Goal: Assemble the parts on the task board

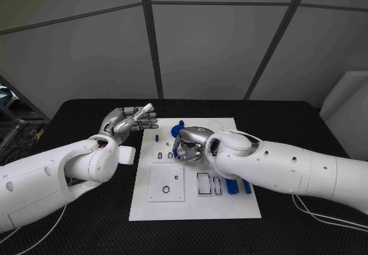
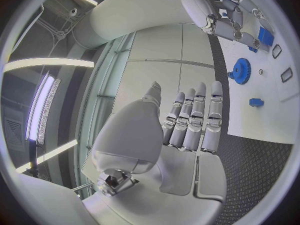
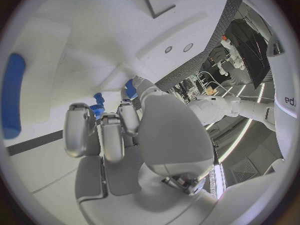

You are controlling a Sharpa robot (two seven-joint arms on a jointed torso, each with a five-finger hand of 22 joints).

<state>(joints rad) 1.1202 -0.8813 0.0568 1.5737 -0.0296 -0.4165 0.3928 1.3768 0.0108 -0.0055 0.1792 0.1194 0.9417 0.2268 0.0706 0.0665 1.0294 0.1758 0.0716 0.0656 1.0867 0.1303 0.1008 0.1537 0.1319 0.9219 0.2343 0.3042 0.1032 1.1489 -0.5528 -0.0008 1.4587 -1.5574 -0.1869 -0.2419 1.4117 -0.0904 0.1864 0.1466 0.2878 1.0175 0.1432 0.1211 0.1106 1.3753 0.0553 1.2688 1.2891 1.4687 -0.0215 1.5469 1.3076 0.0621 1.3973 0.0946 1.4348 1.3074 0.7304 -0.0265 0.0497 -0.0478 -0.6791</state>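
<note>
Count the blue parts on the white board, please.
5: a small peg near the left edge, a gear at the far edge, one piece in the right hand, two bars near the right edge. The hand may hide more.

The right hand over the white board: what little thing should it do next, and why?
Probably move the blue part it holds to its slot and lower it in. The right hand hangs over the task board with that part at its fingertips; it already grips it. The left hand waits open.
</note>
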